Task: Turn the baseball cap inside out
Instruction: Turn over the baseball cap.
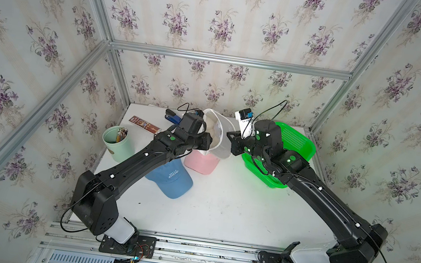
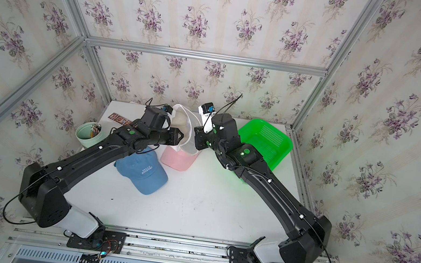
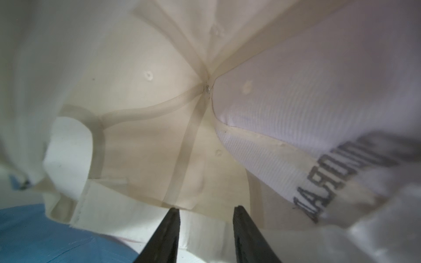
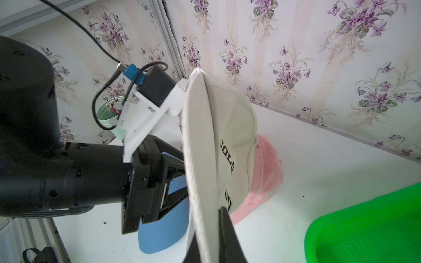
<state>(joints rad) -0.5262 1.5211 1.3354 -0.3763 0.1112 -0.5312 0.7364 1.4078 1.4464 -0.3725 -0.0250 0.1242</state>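
Right wrist: right gripper (image 4: pixel 208 227) is pinching the brim (image 4: pixel 198 159) of the white cap (image 4: pixel 230 118). Left gripper (image 3: pixel 206 209) is gaping inside it. Cup (image 1: pixel 116 146) is holding pencils (image 1: pixel 121 135).

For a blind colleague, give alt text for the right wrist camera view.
The right gripper pinches the brim of a white cap held edge-on, while the left gripper reaches into its crown. A pink cap, blue cap and green basket lie on the table.

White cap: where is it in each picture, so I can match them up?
In a top view: white cap dead centre, held up.
In a top view: just left of centre.
Left wrist: its inside fills the picture.
Right wrist: middle, brim edge-on.
Shared landmark: blue cap, in all four.
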